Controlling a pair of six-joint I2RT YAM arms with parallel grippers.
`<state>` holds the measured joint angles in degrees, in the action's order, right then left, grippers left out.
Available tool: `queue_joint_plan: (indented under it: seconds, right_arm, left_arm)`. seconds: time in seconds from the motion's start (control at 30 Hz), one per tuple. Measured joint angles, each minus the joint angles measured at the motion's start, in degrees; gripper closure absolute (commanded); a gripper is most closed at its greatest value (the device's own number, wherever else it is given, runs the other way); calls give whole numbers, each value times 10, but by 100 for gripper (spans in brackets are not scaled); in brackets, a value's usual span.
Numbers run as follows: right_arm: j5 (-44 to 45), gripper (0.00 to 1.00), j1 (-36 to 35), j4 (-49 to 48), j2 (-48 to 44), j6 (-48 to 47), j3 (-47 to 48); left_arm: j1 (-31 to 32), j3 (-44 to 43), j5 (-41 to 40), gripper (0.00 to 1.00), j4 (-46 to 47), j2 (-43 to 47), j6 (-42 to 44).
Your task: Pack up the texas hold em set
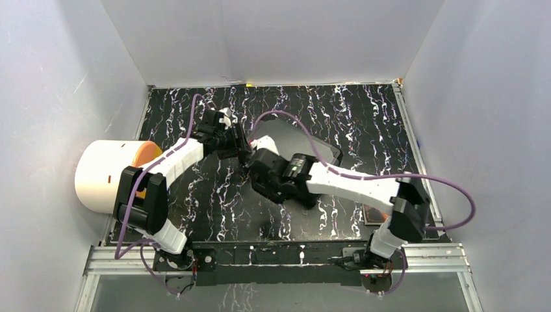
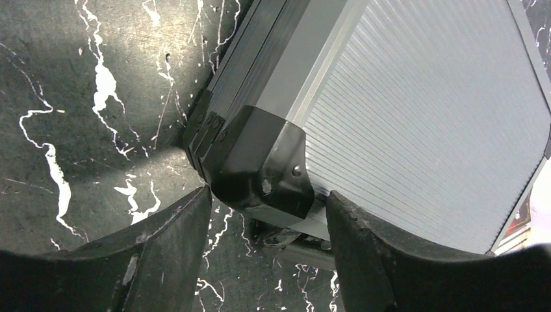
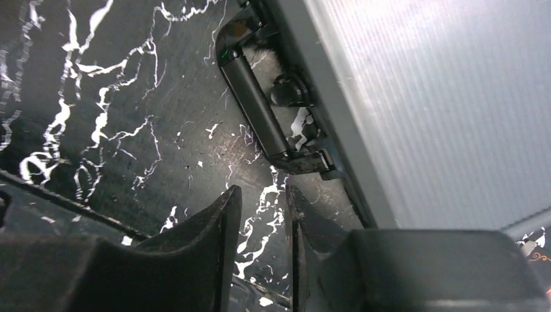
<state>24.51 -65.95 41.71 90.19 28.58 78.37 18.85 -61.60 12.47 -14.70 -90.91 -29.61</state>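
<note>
The texas hold em set's case (image 1: 295, 138) lies shut in the middle of the table, its ribbed grey lid (image 2: 422, 97) facing up. Whatever is inside is hidden. My left gripper (image 2: 268, 195) is open at the case's left corner. Its fingers stand on either side of the black corner cap (image 2: 260, 162), which sits at the fingertips. My right gripper (image 3: 263, 190) is open only a narrow gap, with nothing between its fingers. It hovers low over the table beside the case's front edge, a little short of the black handle (image 3: 256, 97).
A big white cylinder (image 1: 107, 175) with an orange right end (image 1: 148, 151) stands at the left edge. A dark book (image 1: 375, 214) lies at the right, mostly under the right arm. White walls close in three sides.
</note>
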Motion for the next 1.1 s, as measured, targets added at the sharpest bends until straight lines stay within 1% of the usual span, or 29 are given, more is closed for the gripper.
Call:
queue_joint_plan:
  seconds: [0.03,0.13,0.33,0.47,0.7,0.9,1.1]
  right_arm:
    - [5,67,-9,-1,14,2,0]
    - [26,73,-28,-15,60,11,-1]
    - [81,80,-30,-40,116,28,-1]
    - [101,86,-29,-58,140,32,-1]
    - [125,91,-25,-87,171,33,-1]
    - [124,92,-4,-96,195,38,0]
    - [123,92,-4,-106,198,35,-1]
  left_arm:
    - [0,3,5,46,6,0,0]
    - [-3,6,9,54,15,2,-2]
    - [-9,20,13,60,34,8,-4]
    - [-9,26,14,62,42,11,-4]
    - [-10,32,16,64,50,13,-5]
    - [-10,32,16,65,50,13,-5]
    - [-10,32,16,66,50,13,-5]
